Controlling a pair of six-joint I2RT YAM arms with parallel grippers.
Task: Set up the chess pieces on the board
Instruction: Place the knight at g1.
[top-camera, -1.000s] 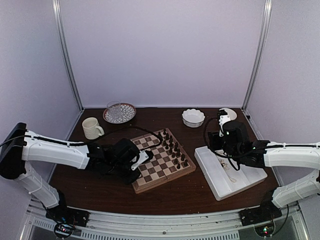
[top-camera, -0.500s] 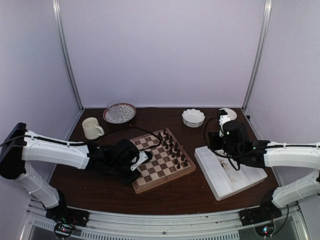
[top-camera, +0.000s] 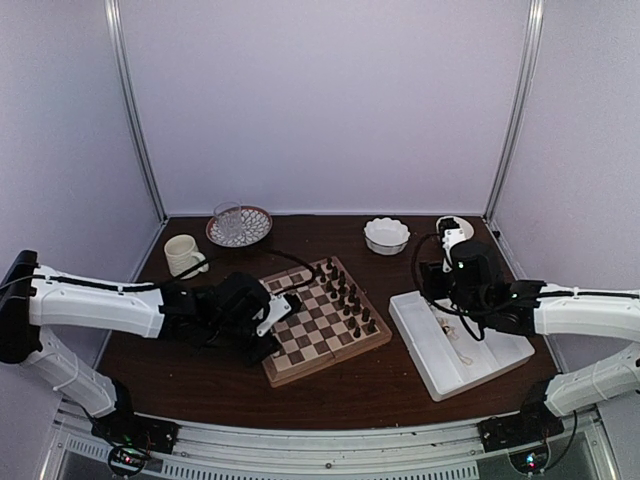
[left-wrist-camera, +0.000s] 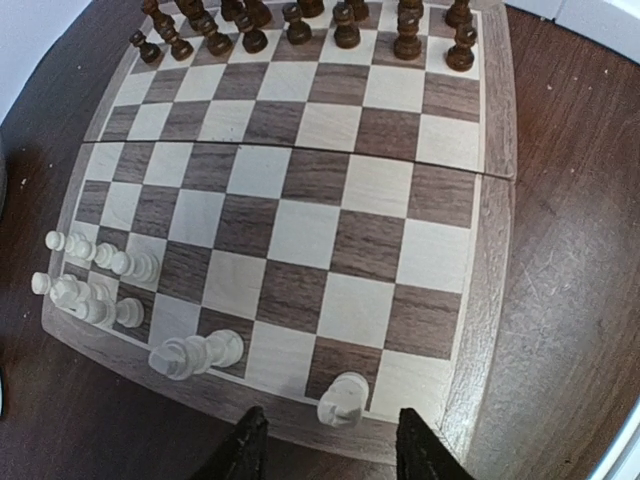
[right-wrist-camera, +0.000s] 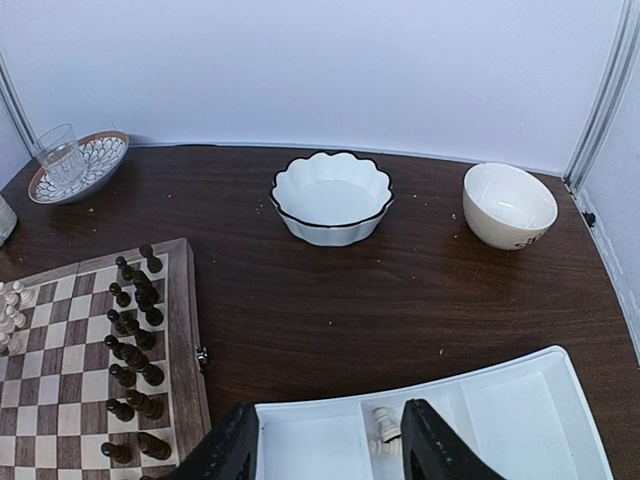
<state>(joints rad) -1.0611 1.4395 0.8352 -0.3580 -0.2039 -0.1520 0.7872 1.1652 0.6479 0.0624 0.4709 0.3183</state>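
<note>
The board (left-wrist-camera: 300, 210) lies slantwise on the dark table, also seen from above as the board (top-camera: 322, 322). Dark brown pieces (left-wrist-camera: 300, 25) fill its far rows. Several cream-white chess pieces (left-wrist-camera: 95, 280) cluster at its near left corner, and a taller one (left-wrist-camera: 195, 353) stands on the near row. My left gripper (left-wrist-camera: 333, 452) is open at the board's near rim, with one white piece (left-wrist-camera: 343, 398) standing free just ahead of its fingertips. My right gripper (right-wrist-camera: 330, 445) hovers open above the white tray (right-wrist-camera: 520, 400), where white pieces (right-wrist-camera: 387, 432) lie in a compartment.
A scalloped white bowl (right-wrist-camera: 332, 197) and a small cream bowl (right-wrist-camera: 509, 204) sit at the back right. A patterned plate with a glass (top-camera: 238, 225) and a mug (top-camera: 185, 255) stand at the back left. The tray (top-camera: 490, 352) lies right of the board.
My left gripper has opened and let go of the white piece on the near row, then risen slightly. The right arm has barely moved.
</note>
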